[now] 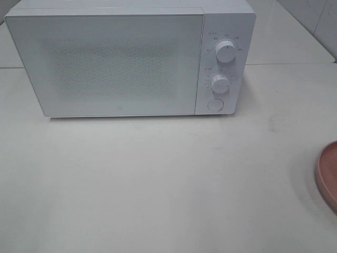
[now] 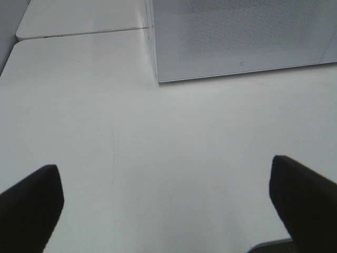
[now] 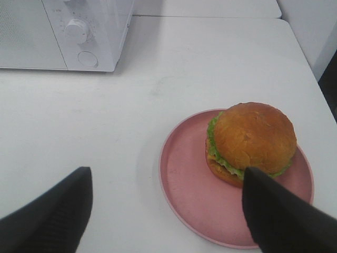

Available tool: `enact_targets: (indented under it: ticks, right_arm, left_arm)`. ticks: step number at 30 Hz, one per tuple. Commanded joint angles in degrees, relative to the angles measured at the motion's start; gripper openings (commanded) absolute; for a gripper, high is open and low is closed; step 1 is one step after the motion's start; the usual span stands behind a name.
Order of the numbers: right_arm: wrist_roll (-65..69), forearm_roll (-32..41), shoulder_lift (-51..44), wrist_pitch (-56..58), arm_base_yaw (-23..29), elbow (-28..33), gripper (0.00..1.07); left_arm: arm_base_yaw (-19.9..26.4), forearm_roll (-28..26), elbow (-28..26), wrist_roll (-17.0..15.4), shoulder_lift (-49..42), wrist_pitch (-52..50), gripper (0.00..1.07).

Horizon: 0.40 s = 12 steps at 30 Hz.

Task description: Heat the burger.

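White table (image 1: 158,179) bears microwave (image 1: 131,60) and (seemingly pink) plate (image 3: 184,179).

Closed white microwave (image 1: 116,63) at upper left of the exterior high frame, two knobs (image 1: 226,52) and a round button (image 1: 214,104) down its right panel. Pink plate (image 1: 327,176) cropped at right edge. White table (image 1: 158,184) below.

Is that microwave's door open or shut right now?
Shut. The microwave door lies flush with the control panel, and the burger sits outside on its pink plate.

Golden-bunned burger (image 3: 253,143), upright on pink plate (image 3: 184,179)
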Motion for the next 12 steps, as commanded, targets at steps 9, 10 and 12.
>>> enact_targets:
  ticks: [9, 10, 12]
  right_arm:
    - [-0.69, 0.17, -1.60, -0.74, -0.11, 0.06, 0.76]
    - [-0.69, 0.17, -1.60, -0.74, -0.11, 0.06, 0.76]
    - [-0.69, 0.17, -1.60, -0.74, -0.11, 0.06, 0.76]
  left_arm:
    - [0.11, 0.06, 0.11, -0.29, -1.43, 0.00, 1.00]
    - [0.11, 0.06, 0.11, -0.29, -1.43, 0.00, 1.00]
    - [0.11, 0.06, 0.11, -0.29, -1.43, 0.00, 1.00]
